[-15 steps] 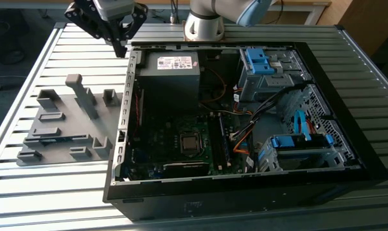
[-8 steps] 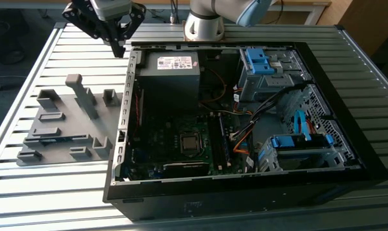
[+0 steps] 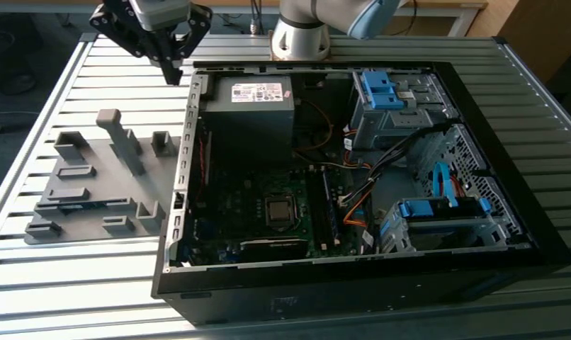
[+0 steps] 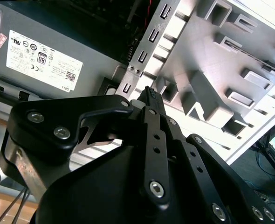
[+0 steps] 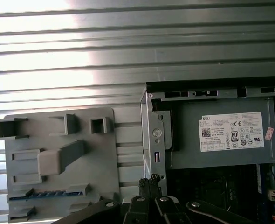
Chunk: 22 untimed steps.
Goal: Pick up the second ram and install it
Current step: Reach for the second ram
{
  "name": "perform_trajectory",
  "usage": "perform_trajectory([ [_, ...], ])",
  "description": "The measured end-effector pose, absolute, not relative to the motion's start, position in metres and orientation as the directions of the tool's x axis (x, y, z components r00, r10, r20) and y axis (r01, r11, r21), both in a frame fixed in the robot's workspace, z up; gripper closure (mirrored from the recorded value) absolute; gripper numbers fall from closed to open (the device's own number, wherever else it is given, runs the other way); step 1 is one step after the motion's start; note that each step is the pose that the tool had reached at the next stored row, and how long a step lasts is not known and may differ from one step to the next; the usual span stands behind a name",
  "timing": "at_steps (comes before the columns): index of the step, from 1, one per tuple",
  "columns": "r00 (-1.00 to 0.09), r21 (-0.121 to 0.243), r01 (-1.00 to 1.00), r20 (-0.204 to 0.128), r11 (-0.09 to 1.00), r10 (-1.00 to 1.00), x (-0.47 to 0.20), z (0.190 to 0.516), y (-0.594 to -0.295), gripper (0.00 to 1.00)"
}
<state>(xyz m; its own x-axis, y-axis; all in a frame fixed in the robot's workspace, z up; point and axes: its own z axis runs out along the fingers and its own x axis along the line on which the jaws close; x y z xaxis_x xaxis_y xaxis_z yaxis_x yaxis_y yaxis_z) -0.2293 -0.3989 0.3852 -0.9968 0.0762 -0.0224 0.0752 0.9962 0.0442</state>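
Approach step; gripper (image 3: pixel 175 71) hangs by the case (image 3: pixel 193 92) corner, jaws closed, empty; second ram (image 5: pixel 49 193), apparently the bluish strip, sits slotted in the grey holder (image 5: pixel 105 163); grasping likely needs jaws opened, aligned across it.

Grey tray (image 3: pixel 101 177), black pincer (image 3: pixel 175 75), ribbed silver table (image 3: pixel 59 273)

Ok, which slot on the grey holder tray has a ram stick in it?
The long slot with a blue strip showing, the second ram, on the grey tray; the other slots look empty.
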Motion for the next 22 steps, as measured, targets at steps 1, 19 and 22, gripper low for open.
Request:
perform_trajectory([
  [1, -0.997, 0.044, 0.075, -0.022, 0.996, 0.076, -0.2296, 0.3852, -0.3989, 0.89],
  [19, -0.997, 0.044, 0.075, -0.022, 0.996, 0.076, -0.2347, 0.3850, -0.3989, 0.89],
  [22, -0.997, 0.044, 0.075, -0.022, 0.996, 0.076, -0.2357, 0.3850, -0.3989, 0.89],
])
